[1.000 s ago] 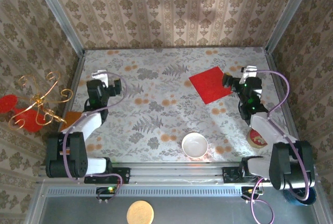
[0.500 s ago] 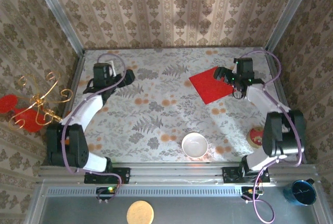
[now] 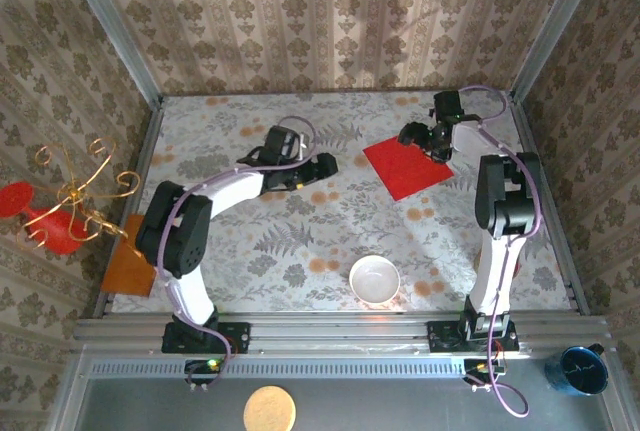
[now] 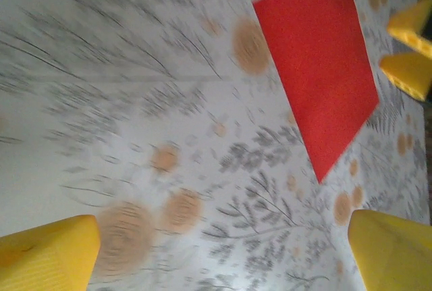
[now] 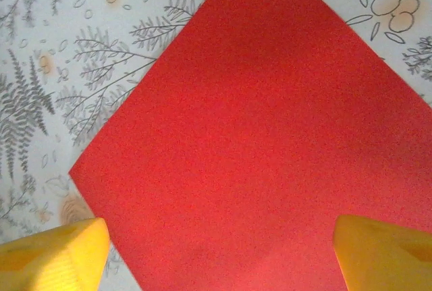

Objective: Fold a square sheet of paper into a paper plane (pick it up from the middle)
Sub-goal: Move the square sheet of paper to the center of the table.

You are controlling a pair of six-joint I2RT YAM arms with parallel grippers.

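While the patterned table (image 3: 240,251) is hemmed by wallpapered walls (image 3: 330,21) on the far, left and right sides and by a metal rail (image 3: 330,328) along the near edge, most of its top is bare. The widest free stretch runs across the middle and the left half.

The left arm reaches diagonally in from its base, and the left gripper (image 3: 328,165) sits low over the centre of the table, a short gap left of the square sheet of paper (image 3: 405,163). In the left wrist view its yellow fingers (image 4: 47,254) stand wide apart over bare tabletop, holding nothing. The sheet (image 4: 320,68) lies ahead of them.

The right arm stretches straight up the right side and bends in, so the right gripper (image 3: 410,137) hangs over the sheet's far corner. Its fingers (image 5: 54,254) are spread wide above the red surface (image 5: 256,129), not closed on it.

The sheet lies flat and unfolded in the far right quarter, near the far wall and the right wall but apart from both. It is turned like a diamond, edges slanting against the table's edges, one corner toward the left gripper and one toward the near rail. Being square, neither axis is longer.

An orange-brown board (image 3: 130,263) sits at the table's left edge. A white bowl (image 3: 374,279) stands near the rail, well apart from the sheet.
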